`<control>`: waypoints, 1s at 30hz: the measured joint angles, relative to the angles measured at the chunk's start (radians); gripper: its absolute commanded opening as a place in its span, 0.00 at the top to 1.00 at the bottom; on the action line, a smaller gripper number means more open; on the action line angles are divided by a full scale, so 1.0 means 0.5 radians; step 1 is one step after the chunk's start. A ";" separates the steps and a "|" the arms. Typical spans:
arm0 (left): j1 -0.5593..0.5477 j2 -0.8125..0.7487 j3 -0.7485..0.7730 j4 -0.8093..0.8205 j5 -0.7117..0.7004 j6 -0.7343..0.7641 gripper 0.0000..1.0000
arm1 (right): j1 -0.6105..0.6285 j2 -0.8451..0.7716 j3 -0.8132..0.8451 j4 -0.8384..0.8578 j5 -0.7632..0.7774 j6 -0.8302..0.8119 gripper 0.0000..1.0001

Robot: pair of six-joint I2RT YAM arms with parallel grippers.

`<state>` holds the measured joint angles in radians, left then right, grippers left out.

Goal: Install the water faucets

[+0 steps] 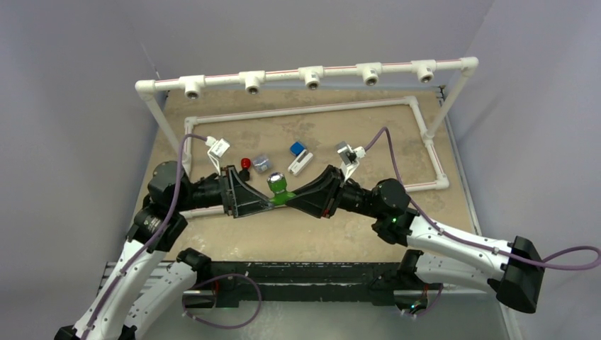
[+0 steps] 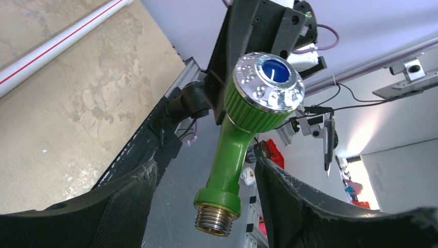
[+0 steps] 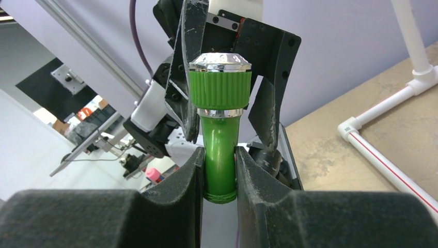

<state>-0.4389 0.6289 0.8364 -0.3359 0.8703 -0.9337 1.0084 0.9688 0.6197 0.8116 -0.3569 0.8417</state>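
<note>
The green faucet [image 1: 276, 186] with a chrome cap is held above the table between both grippers. My right gripper [image 3: 219, 165] is shut on its green spout [image 3: 219, 144], cap upward. My left gripper [image 2: 205, 170] is open. Its fingers [image 2: 129, 201] stand wide on either side of the faucet's brass threaded end [image 2: 214, 219] without touching it. In the top view the left gripper [image 1: 264, 200] and right gripper [image 1: 289, 196] meet tip to tip. The black faucet with red knob [image 1: 244, 164] and the white faucet with blue handle [image 1: 298, 157] lie on the table behind them.
A white pipe frame stands at the back, its top rail [image 1: 340, 71] carrying several tee fittings that face forward. A floor pipe loop [image 1: 305, 110] lies on the table. A small grey-blue part [image 1: 261, 163] lies by the black faucet.
</note>
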 measured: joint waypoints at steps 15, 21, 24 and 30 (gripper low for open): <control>0.000 -0.045 -0.079 0.270 0.122 -0.117 0.59 | 0.000 -0.008 -0.111 0.132 0.107 0.176 1.00; 0.000 -0.043 -0.094 0.330 0.138 -0.146 0.82 | 0.001 -0.047 -0.147 0.185 0.156 0.242 1.00; 0.000 -0.043 -0.095 0.351 0.146 -0.154 1.00 | 0.001 -0.049 -0.154 0.204 0.163 0.253 1.00; 0.000 -0.022 -0.095 0.379 0.166 -0.156 1.00 | 0.000 -0.049 -0.163 0.230 0.156 0.237 0.85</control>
<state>-0.4389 0.6178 0.7887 -0.1463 0.9535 -1.0119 1.0084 0.9443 0.5381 0.9264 -0.2787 0.9604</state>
